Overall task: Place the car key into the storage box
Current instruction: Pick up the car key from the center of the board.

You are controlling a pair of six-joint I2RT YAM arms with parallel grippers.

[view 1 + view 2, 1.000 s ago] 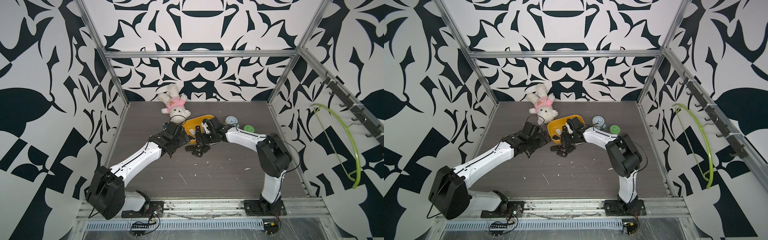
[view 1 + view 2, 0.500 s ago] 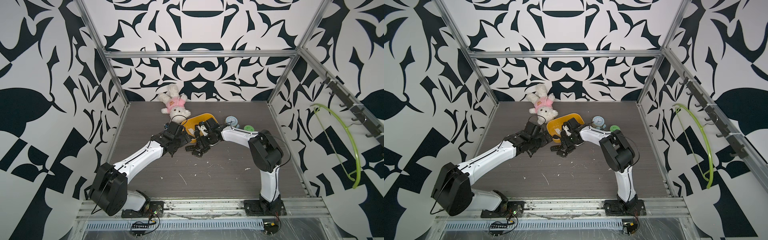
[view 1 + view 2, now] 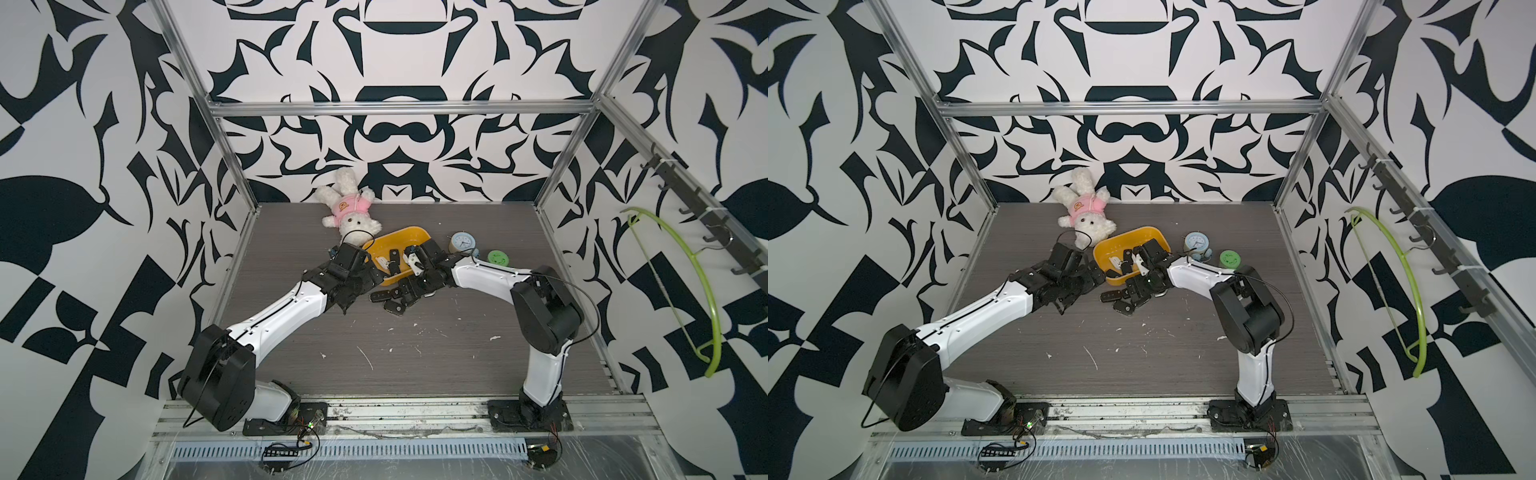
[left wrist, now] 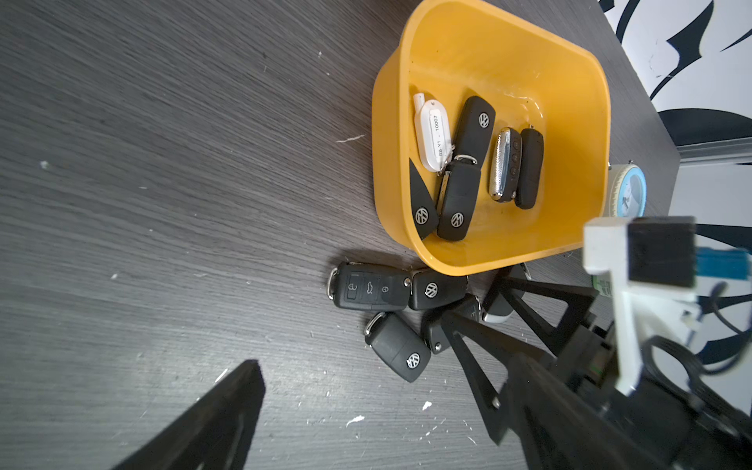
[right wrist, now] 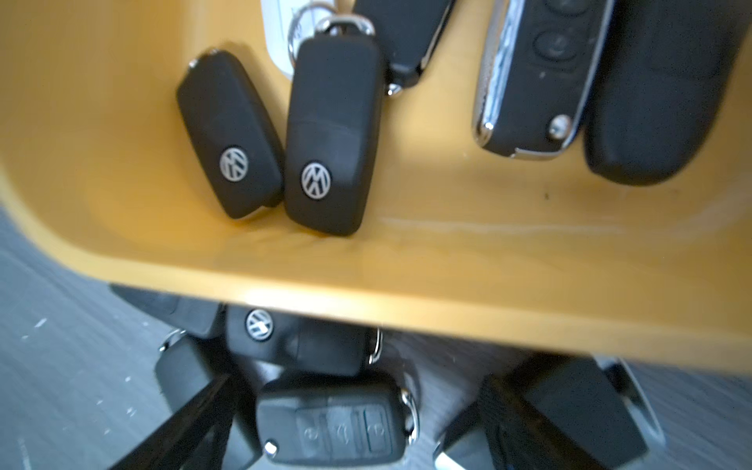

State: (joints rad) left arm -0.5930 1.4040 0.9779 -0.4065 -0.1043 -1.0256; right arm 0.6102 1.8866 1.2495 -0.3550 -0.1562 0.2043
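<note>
Spread wide and empty, the right gripper (image 5: pixel 358 390) hangs low over a small heap of loose keys (image 4: pixel 370 287) on the table (image 4: pixel 162 162), just outside the near wall of the yellow box (image 4: pixel 390 122). The car key (image 5: pixel 337 423) it seems to be after lies button side up between its fingers (image 5: pixel 191 419), and the key's long axis runs from one finger toward the other (so, as I judge it, closing now would catch it end to end rather than across its narrow width). The box sits just beyond that key, its wall right beside the heap, so the carry should be short: up, over the rim, and let go among the stored keys (image 4: pixel 457 195) and the white tag (image 4: pixel 433 134) already inside. The right arm is plainly the nearer one; the left gripper (image 3: pixel 359 291) stands off to the side of the heap, also wide open and holding nothing. Some of it I can't make out: the right wrist view is blurred, so whether the fingers touch table or key is unclear; in the left wrist view the chosen key is mostly hidden under one finger, and the other finger covers part of a silver-edged key (image 4: pixel 494 315); both of the left gripper's own fingers show there; and in both top views the heap is too small to sort key from key.
</note>
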